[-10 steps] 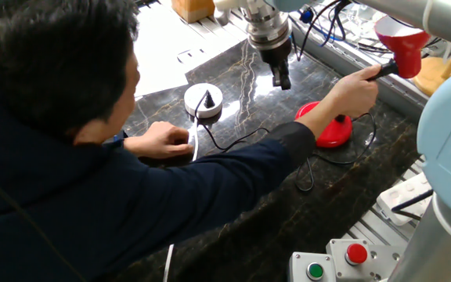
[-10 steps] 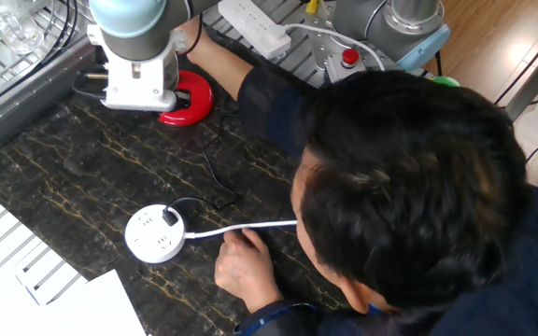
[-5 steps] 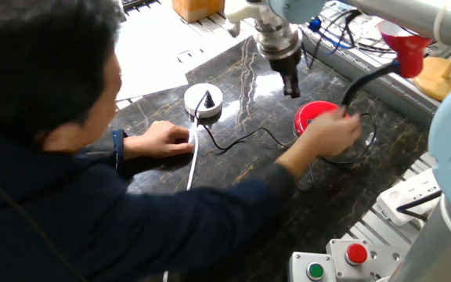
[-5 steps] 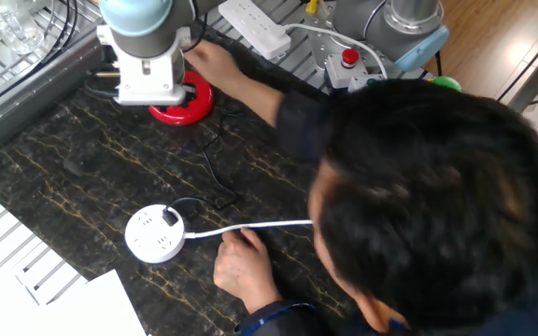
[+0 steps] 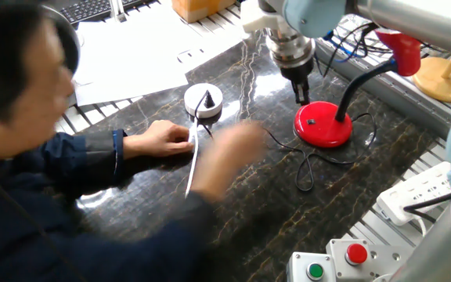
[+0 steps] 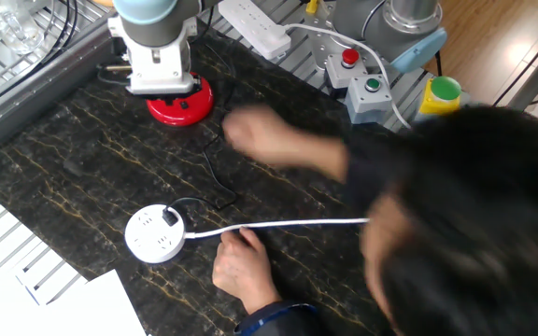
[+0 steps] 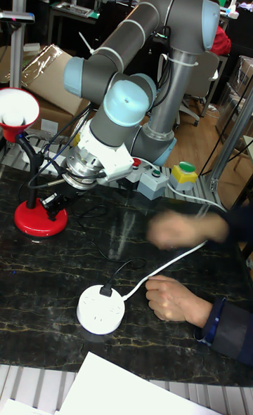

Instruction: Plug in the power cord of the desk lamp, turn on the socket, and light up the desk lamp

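Observation:
The desk lamp stands at the table's right: glossy red base (image 5: pixel 322 127), black gooseneck, red shade (image 5: pixel 402 51). Its red base (image 7: pixel 41 220) sits under the shade (image 7: pixel 17 113) in the tall view. My gripper (image 5: pixel 300 92) points down just above the base's far-left edge, fingers together and holding nothing. From the other side my wrist hides the fingers above the base (image 6: pixel 180 103). The power cord (image 5: pixel 245 139) runs to its black plug (image 5: pixel 207 100), seated in the round white socket (image 5: pixel 203 99), (image 6: pixel 154 233), (image 7: pixel 100 308).
A person leans in from the near side. One hand (image 5: pixel 159 141) rests on the thick white cable (image 6: pixel 278 224); the other hand (image 5: pixel 233 149) is blurred mid-table. A rectangular power strip (image 5: pixel 421 192), button box (image 5: pixel 343 262), wooden stand (image 5: pixel 445 74) and papers (image 5: pixel 147 47) surround the slab.
The person's right hand let go of the lamp's gooseneck and drew back toward their body. My gripper moved right and down to the red base.

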You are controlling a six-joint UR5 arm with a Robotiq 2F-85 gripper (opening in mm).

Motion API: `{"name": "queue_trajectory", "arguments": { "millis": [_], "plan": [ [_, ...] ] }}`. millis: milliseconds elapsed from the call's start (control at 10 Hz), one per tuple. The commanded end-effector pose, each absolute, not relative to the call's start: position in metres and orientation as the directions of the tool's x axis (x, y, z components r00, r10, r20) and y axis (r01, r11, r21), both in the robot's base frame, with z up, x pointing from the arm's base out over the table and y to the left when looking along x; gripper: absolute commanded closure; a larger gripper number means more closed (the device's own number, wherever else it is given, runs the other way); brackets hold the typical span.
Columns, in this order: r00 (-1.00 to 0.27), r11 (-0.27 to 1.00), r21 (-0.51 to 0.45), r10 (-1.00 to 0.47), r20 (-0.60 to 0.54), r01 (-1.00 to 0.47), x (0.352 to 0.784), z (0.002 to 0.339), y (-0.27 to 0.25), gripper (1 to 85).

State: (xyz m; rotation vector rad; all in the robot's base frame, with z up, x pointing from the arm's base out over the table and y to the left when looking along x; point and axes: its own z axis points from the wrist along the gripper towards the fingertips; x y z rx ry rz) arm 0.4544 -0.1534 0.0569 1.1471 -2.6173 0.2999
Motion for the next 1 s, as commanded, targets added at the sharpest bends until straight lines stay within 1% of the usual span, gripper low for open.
{"name": "queue_trajectory", "arguments": {
  "millis": [0,500,700,900],
  "plan": [
    [-0.655,0.666,-0.072,-0.7,0.285,-0.743,0.445,0.047,-0.153,83.7],
    [-0.659,0.669,-0.066,-0.702,0.271,-0.74,0.443,0.043,-0.151,83.7],
    [-0.69,0.706,-0.039,-0.676,0.26,-0.707,0.44,0.043,-0.142,83.7],
    [-0.694,0.715,-0.032,-0.666,0.273,-0.698,0.451,0.059,-0.146,83.7]
  ]
}}
